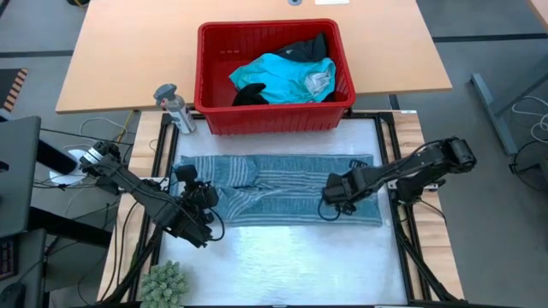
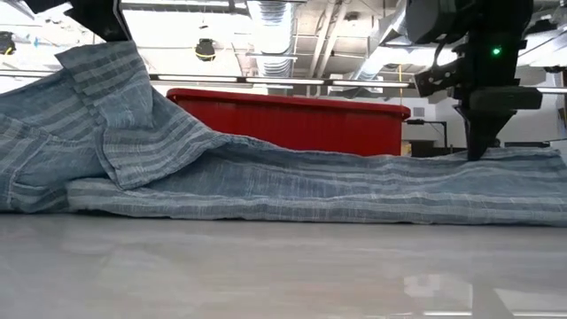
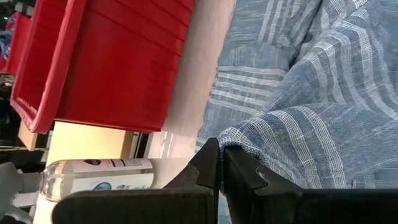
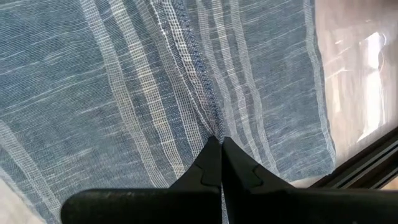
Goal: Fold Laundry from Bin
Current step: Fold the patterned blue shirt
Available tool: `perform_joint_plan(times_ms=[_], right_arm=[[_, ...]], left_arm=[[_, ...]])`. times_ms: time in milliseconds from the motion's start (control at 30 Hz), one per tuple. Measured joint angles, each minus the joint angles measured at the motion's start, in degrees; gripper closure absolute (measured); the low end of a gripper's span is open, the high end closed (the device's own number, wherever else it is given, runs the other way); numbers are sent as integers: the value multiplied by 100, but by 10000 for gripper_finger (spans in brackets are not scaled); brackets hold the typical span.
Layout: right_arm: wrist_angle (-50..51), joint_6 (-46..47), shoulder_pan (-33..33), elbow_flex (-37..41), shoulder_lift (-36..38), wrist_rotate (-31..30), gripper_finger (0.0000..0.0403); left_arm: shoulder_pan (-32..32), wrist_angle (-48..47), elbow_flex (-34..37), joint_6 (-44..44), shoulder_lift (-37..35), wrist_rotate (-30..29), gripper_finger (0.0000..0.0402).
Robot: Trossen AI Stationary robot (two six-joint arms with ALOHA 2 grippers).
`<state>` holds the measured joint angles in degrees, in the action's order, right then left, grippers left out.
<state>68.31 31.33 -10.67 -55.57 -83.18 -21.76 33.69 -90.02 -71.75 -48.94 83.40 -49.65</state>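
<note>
The blue-grey striped garment (image 1: 282,188) lies spread across the table in front of the red bin (image 1: 274,120). The bin holds a turquoise garment (image 1: 278,77) and black ones (image 1: 308,47). My left gripper (image 1: 188,181) is at the striped garment's left end, shut on it. It holds that end raised (image 2: 97,71) above the table. My right gripper (image 1: 330,204) stands over the garment's right half with its shut fingertips (image 2: 478,152) down on the cloth. My left gripper pinches an edge of the striped garment (image 3: 239,138) at its left end between its two fingers. That end is lifted and drapes down slack to the table; the rest lies flat. My right gripper comes from above with its shut fingertips on a stitched seam (image 4: 214,127) of the striped garment. The cloth there lies flat on the table. Whether any cloth is caught between the tips I cannot tell.
A small grey spray bottle (image 1: 174,107) stands left of the bin. A green plant (image 1: 163,287) sits at the table's near left corner. Bare table (image 1: 282,265) lies between the garment and the near edge.
</note>
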Motion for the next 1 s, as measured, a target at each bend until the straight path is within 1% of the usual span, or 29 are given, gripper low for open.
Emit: perform_joint_plan(times_ms=[533,767,900,1000], right_arm=[[-136,-151,252,0,-17,59,381],[-147,-143,329,4,-49,54,381],[-349,-118,395,185,-50,59,379],[-492,-90,417,365,-52,58,371]], left_arm=[[-108,0,0,285,2,-24,402],[-285,0,0,450,2,-27,401],[-392,1,0,517,2,-25,401],[-428,1,0,502,4,-19,401]])
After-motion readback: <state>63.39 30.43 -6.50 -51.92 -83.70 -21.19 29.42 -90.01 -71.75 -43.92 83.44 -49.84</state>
